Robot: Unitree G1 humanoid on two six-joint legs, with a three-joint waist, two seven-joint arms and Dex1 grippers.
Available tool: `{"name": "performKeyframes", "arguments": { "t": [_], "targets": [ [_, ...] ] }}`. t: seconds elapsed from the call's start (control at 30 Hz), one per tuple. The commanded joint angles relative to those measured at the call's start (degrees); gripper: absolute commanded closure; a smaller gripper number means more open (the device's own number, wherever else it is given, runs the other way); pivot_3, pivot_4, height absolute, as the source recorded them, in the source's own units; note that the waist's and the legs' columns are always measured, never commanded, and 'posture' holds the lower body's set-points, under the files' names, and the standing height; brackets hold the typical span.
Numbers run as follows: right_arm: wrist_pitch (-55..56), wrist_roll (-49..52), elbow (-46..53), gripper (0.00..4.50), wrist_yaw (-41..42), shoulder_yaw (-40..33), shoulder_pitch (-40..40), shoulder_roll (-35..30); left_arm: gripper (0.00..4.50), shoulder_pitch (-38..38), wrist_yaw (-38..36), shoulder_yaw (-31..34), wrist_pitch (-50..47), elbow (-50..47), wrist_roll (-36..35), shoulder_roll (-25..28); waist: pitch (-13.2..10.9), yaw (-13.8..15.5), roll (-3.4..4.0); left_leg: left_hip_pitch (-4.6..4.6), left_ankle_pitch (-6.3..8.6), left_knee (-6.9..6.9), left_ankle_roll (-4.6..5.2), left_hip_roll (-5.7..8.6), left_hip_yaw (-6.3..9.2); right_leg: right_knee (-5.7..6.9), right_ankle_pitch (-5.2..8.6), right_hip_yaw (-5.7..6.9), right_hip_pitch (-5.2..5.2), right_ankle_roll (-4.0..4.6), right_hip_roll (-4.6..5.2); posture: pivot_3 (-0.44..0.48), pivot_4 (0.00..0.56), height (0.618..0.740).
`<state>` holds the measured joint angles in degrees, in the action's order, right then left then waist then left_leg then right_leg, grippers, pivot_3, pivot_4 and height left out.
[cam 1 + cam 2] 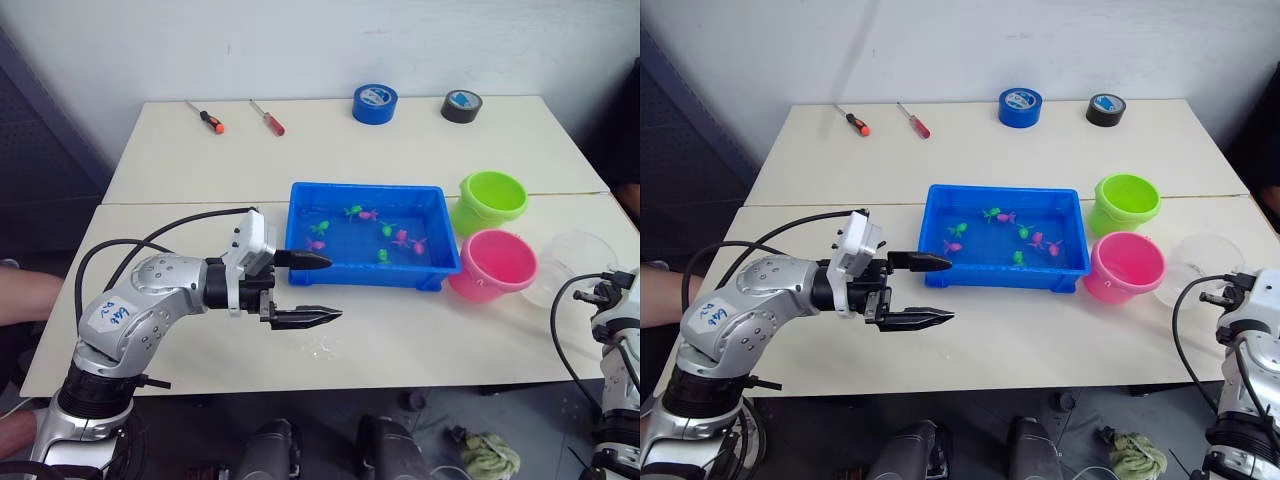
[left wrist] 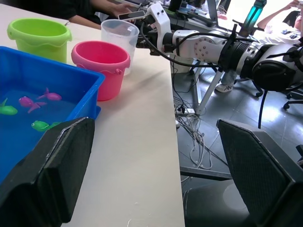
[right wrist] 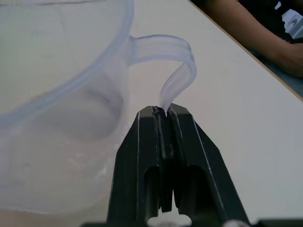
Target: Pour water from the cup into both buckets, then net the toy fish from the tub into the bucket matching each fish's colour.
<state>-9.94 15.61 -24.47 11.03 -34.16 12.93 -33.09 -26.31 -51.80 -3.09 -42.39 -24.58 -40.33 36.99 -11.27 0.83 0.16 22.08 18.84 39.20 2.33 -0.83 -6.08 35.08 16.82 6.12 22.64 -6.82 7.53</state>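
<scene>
Meanwhile right claw pinches cup handle at table edge; left claw wide, beside tub.

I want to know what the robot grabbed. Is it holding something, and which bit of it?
Yes. The right gripper is shut on the clear cup, pinching its handle. The left gripper is open and holds nothing.

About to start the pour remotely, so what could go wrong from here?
1. The right end effector pinches only the lower tip of the measuring cup's thin handle, so the cup may twist or slip when lifted.
2. The cup stands near the table's edge, so a slip may drop it.
3. The pink bucket sits right beside the cup and could be knocked.
</scene>
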Motion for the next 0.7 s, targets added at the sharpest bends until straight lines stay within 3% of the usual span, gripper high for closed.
{"name": "performKeyframes", "arguments": {
  "t": [0.03,0.4,0.7],
  "targets": [
    [1.6,2.2,2.6,4.42,0.8,-2.0,-1.2,-0.3,0.00,-1.1,-0.1,0.8,1.1,-1.4,-0.1,0.1,0.0,0.0,0.00,0.00,0.00,0.00,0.00,-0.01,0.01,0.00,0.00,0.00,0.00,0.00,0.00,0.000,0.150,0.740],
    [-2.3,4.7,21.8,4.42,-0.8,-5.2,-9.2,-1.5,0.00,-3.9,-0.2,-0.1,2.6,2.7,1.0,-2.7,0.0,0.3,0.09,0.00,-0.01,-0.01,-0.01,0.00,0.00,0.00,0.00,-0.02,0.01,-0.01,0.00,0.000,0.150,0.740],
    [-4.3,-0.5,28.9,4.42,-2.5,-3.5,-9.9,-4.9,0.00,-5.9,-0.9,-1.4,4.4,5.6,3.3,-5.0,0.0,0.4,0.11,0.01,-0.01,-0.02,-0.01,0.01,-0.04,0.00,0.00,-0.03,0.04,-0.01,0.00,0.000,0.150,0.740]
  ]
}}
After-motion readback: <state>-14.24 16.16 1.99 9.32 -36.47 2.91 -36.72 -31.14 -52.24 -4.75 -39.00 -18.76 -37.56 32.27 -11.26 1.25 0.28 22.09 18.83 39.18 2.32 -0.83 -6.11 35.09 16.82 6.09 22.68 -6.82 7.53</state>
